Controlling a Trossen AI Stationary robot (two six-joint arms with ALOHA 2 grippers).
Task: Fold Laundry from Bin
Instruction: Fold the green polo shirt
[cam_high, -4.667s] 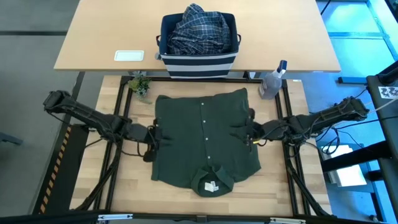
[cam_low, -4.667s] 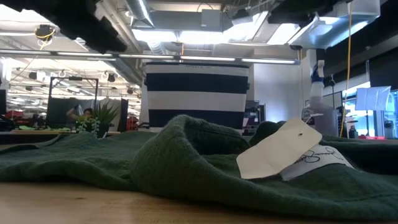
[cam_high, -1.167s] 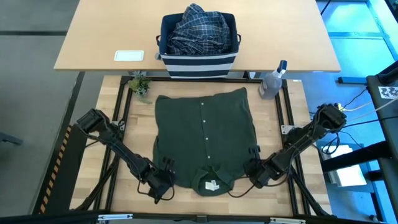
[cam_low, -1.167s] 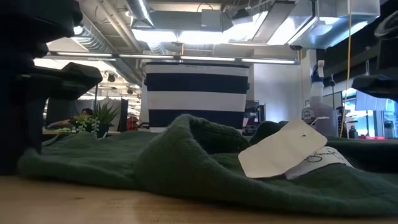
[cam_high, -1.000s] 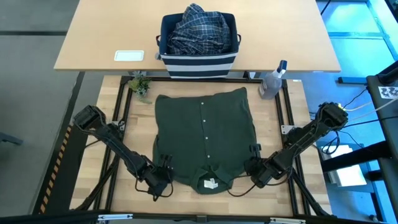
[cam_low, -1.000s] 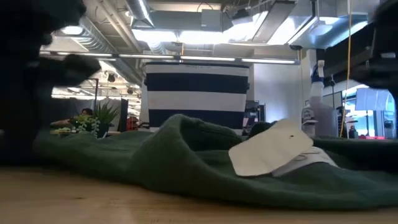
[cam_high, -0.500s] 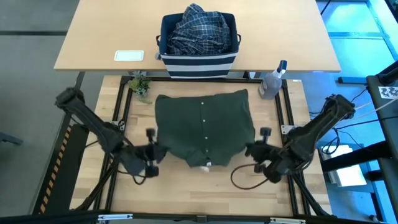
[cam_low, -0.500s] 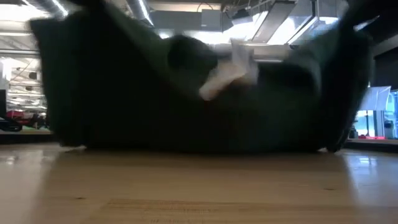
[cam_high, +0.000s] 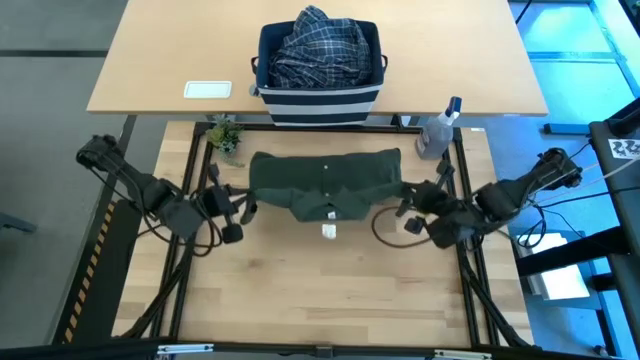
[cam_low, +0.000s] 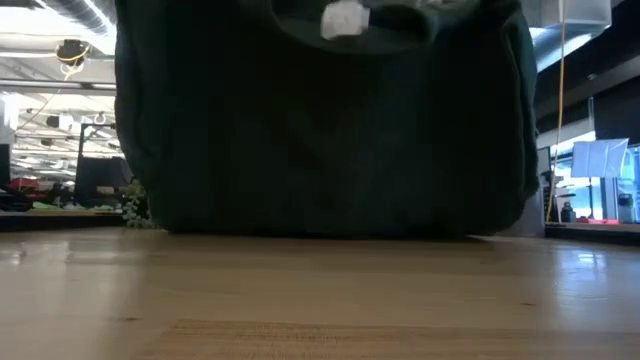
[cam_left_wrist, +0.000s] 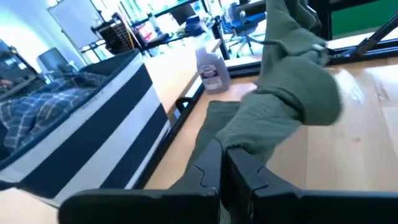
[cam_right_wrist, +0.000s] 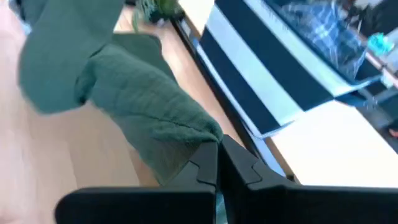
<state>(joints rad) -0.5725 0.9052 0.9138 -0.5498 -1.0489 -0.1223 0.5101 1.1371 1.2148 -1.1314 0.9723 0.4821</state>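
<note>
1. The dark olive-green button-front cloth shirt (cam_high: 325, 180) hangs slung between the two arms, its collar end lifted off the light wooden work table (cam_high: 320, 290) and carried over toward the far hem, which lies on the boards in front of the boxy navy-blue fabric bin with white stripes (cam_high: 318, 98).

2. The left gripper (cam_high: 243, 207) stands at the shirt's left edge, fingers pinched tight on a bunch of green cloth. The left wrist view shows the fabric running straight out from between the closed fingers.

3. The right gripper (cam_high: 404, 200) mirrors it at the right edge, also clamped on the cloth. Neither arm is nearer; each holds its own corner.

4. The relation that counts: the shirt's long axis now runs across the table, left to right, between the grippers, and the hem lies just beyond them, on the bin side. I'd judge the held edge needs to travel on toward the bin and come down on the hem, both arms level, or the fold lands skewed.

5. A white tag (cam_high: 329, 231) dangles at the middle of the sagging edge.

6. The blue-and-white plaid shirt (cam_high: 318, 45) sits heaped in the bin.
</note>
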